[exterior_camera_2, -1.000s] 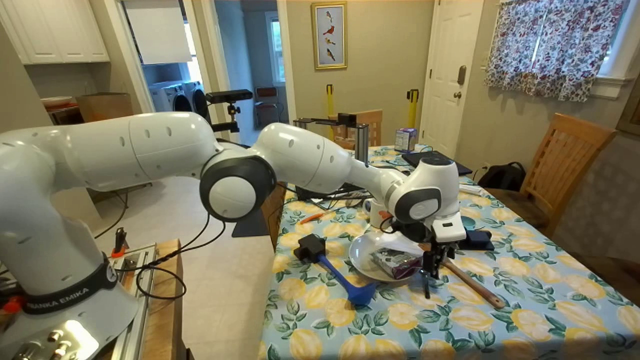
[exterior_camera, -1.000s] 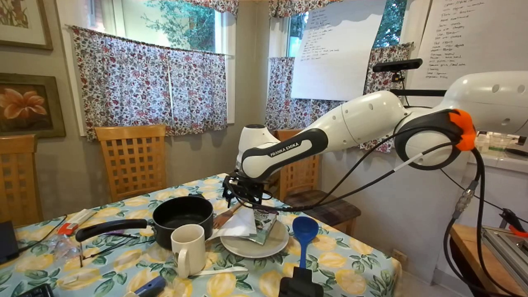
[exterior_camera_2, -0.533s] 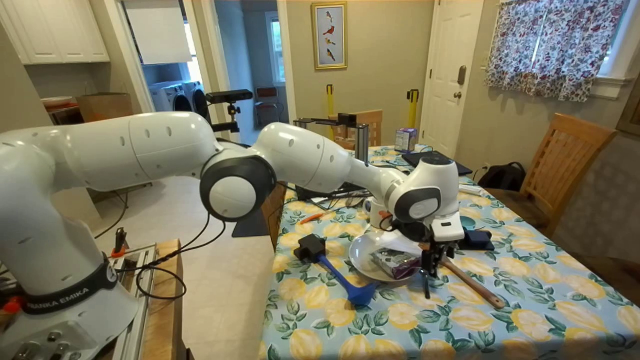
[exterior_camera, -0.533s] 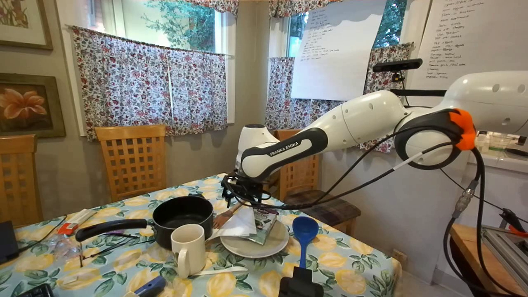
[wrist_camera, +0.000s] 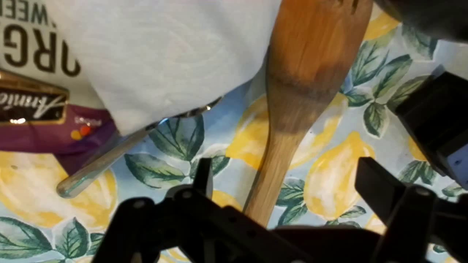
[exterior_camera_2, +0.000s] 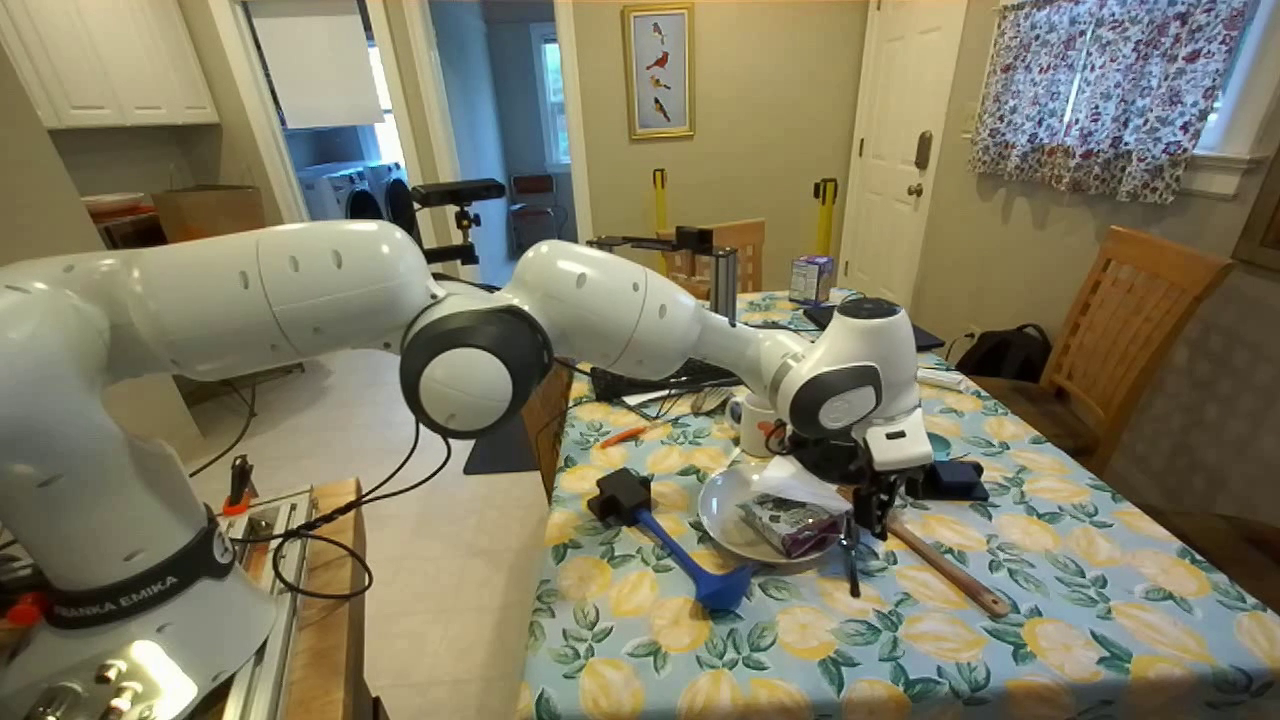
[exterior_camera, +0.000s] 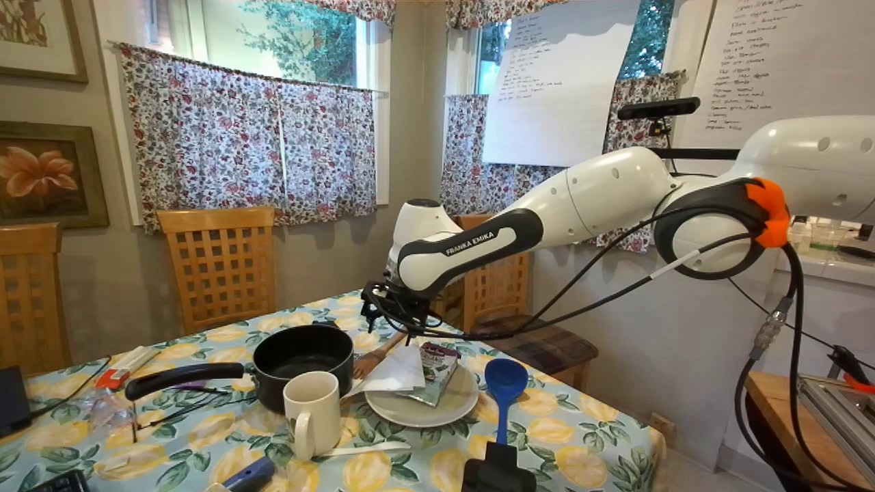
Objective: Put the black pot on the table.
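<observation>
Your gripper (wrist_camera: 282,173) has just risen slightly, jaws wide and empty. The black pot (exterior_camera: 301,355) sits on the table (exterior_camera: 601,437), left of lower centre in an exterior view, so your lift probably leaves the goal met.

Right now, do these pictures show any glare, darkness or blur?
Wrist view: the hand dark and soft-edged, small glints on the metal utensil; in an exterior view, a bright white patch on the robot's base; in an exterior view, the black saucepan dark inside.
</observation>
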